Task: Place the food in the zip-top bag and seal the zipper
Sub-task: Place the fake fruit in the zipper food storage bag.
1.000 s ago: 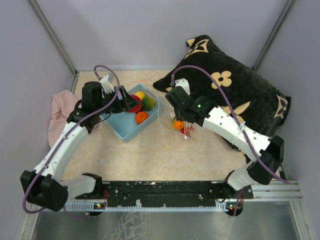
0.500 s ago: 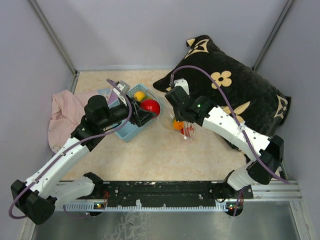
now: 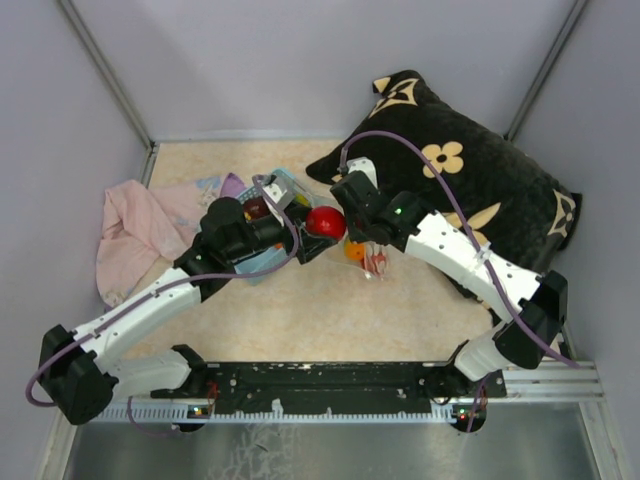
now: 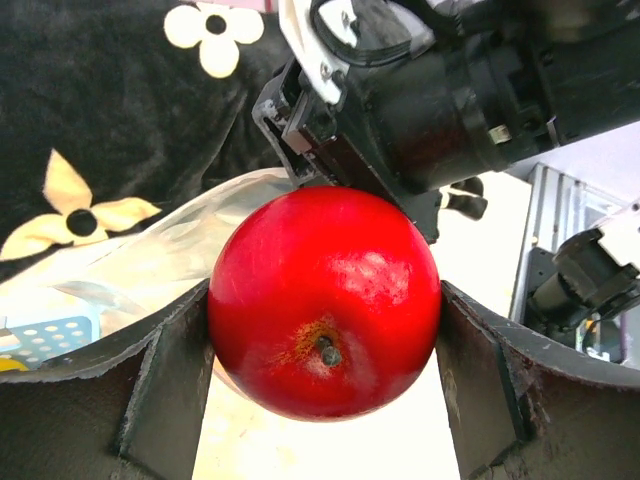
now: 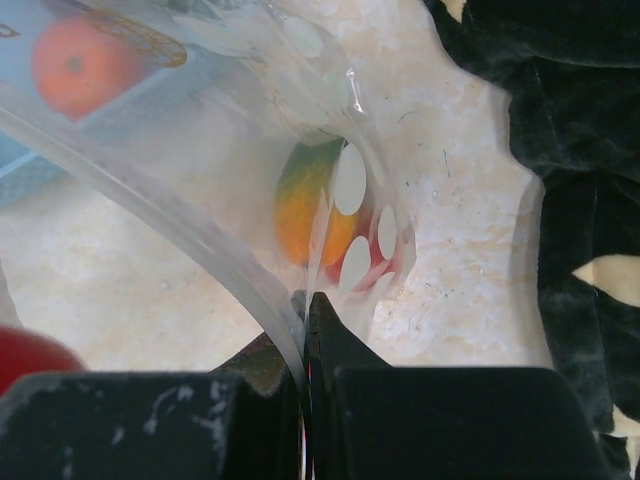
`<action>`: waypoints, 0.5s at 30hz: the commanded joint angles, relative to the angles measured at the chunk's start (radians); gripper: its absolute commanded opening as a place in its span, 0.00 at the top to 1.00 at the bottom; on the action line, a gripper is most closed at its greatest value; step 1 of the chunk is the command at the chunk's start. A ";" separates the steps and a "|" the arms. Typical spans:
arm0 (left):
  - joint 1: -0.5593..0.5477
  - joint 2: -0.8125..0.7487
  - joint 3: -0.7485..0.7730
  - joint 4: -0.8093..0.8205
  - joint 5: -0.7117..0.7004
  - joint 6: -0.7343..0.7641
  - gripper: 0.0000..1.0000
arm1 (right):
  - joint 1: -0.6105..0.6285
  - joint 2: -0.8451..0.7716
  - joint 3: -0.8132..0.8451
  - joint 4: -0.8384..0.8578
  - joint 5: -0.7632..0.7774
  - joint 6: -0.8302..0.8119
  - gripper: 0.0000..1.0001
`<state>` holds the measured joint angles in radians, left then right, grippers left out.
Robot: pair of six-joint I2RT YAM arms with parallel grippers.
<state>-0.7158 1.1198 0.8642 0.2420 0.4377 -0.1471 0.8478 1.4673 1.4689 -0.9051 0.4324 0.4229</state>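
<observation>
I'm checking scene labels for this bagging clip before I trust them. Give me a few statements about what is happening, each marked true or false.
1. The left hand holds a red apple between its fingers. True.
2. The right hand is open and clear of the zip-top bag. False: it is shut, pinching the bag's rim.
3. The zip-top bag is empty. False: an orange-green fruit lies inside, with something red beside it.
4. A black flowered pillow lies to the right of the bag. True.
</observation>
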 commanded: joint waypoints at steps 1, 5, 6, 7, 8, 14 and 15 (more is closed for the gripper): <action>-0.013 0.029 -0.020 0.047 -0.031 0.108 0.42 | 0.007 -0.003 0.058 0.055 -0.030 0.009 1.00; -0.013 0.046 -0.034 -0.013 -0.116 0.145 0.42 | 0.008 -0.020 0.047 0.076 -0.048 0.008 1.00; -0.013 0.048 -0.033 -0.027 -0.147 0.149 0.42 | 0.007 -0.024 0.042 0.083 -0.052 0.008 1.00; -0.013 0.050 -0.032 -0.039 -0.174 0.157 0.42 | 0.007 -0.029 0.036 0.088 -0.057 0.007 1.00; -0.013 0.051 -0.027 -0.055 -0.197 0.167 0.42 | 0.007 -0.032 0.032 0.093 -0.063 0.004 1.00; -0.013 0.072 0.025 -0.125 -0.240 0.195 0.41 | 0.007 -0.039 0.017 0.122 -0.093 -0.005 1.00; -0.013 0.079 0.036 -0.135 -0.233 0.197 0.41 | 0.007 -0.039 0.014 0.127 -0.099 -0.005 1.00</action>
<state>-0.7242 1.1812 0.8448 0.1501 0.2386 0.0113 0.8490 1.4670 1.4693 -0.8478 0.3607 0.4229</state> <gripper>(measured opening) 0.834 0.005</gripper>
